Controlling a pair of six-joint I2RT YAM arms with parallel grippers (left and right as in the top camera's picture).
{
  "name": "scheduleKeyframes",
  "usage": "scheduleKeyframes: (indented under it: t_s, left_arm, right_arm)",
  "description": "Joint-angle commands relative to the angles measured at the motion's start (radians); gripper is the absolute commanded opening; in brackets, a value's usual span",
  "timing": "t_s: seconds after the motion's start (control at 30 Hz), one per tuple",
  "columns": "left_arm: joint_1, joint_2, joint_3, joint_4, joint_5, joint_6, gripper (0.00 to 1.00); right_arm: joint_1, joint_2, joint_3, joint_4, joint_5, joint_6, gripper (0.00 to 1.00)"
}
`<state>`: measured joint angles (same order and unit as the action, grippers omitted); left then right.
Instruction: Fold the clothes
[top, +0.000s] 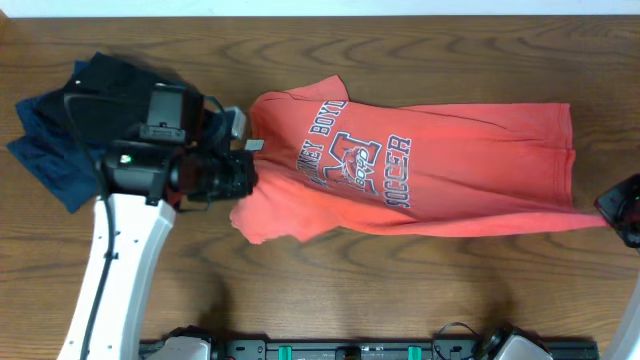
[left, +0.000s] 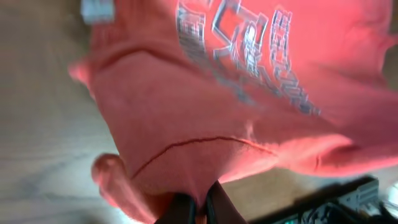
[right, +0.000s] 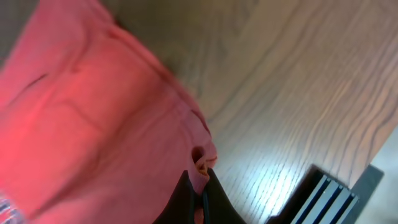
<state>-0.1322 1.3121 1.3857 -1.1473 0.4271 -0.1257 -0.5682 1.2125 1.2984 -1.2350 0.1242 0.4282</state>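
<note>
Coral-red fabric covers most of the middle of the wooden worktop (top: 400, 290): the T-shirt (top: 450, 175) is print-side up, its near side held up off the table by both grippers and its far side still on it, its collar toward the left of the overhead view and its hem toward the right. The navy-and-white lettering (top: 362, 160) runs across the chest, and a small white neck tag (top: 254, 145) shows at the collar. One short sleeve (top: 310, 100) points toward the far edge of the worktop, the other sleeve (top: 268, 222) toward the near edge, with soft wrinkles through the body between them. The left end effector (top: 243, 178) sits at the collar end, its fingers drawn close together with red cloth pinched between them; the grip looks to be at the shoulder edge just beside the near sleeve's seam, though the left wrist view is too blurred to be sure. The right end effector (top: 606, 208) is at the opposite end, fingers narrow and clamped on the near hem corner (top: 590, 213), which is drawn out to a point (the right wrist view shows a small fold of hem bunched right at the fingertips). A pile of dark garments (top: 55, 150), navy and black, lies at the far left of the worktop, partly under the left arm and apart from the T-shirt.
</note>
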Motion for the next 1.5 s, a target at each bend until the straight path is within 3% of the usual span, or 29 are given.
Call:
scheduleKeyframes:
  t_s: [0.0, 0.23, 0.4, 0.73, 0.83, 0.97, 1.17, 1.33, 1.47]
  left_arm:
    - [0.005, -0.068, 0.190, -0.014, -0.139, 0.044, 0.06]
    - [0.005, -0.132, 0.433, 0.029, -0.264, 0.039, 0.06]
    - [0.011, -0.134, 0.462, 0.111, -0.263, 0.016, 0.06]
    - [0.011, 0.174, 0.462, 0.168, -0.260, 0.039, 0.06]
    - [0.011, 0.300, 0.462, 0.275, -0.259, 0.044, 0.06]
    - [0.014, 0.439, 0.463, 0.542, -0.256, 0.043, 0.06]
    - [0.026, 0.448, 0.505, 0.933, -0.257, 0.035, 0.06]
    - [0.084, 0.444, 0.725, 1.004, -0.256, -0.030, 0.06]
    - [0.165, 0.442, 0.896, 0.914, -0.245, -0.029, 0.06]
  right_arm:
    - [-0.008, -0.040, 0.132, -0.030, -0.032, -0.085, 0.01]
    - [-0.008, -0.070, 0.388, -0.077, -0.031, -0.113, 0.01]
    - [-0.008, -0.064, 0.478, -0.015, -0.103, -0.168, 0.01]
    - [0.001, 0.199, 0.478, 0.026, -0.242, -0.262, 0.01]
    - [0.040, 0.329, 0.478, 0.095, -0.253, -0.262, 0.01]
    - [0.093, 0.479, 0.482, 0.277, -0.344, -0.262, 0.01]
    - [0.133, 0.523, 0.638, 0.454, -0.373, -0.155, 0.01]
    - [0.116, 0.517, 0.913, 0.397, -0.212, -0.129, 0.01]
    - [0.089, 0.517, 1.072, 0.265, -0.064, -0.148, 0.01]
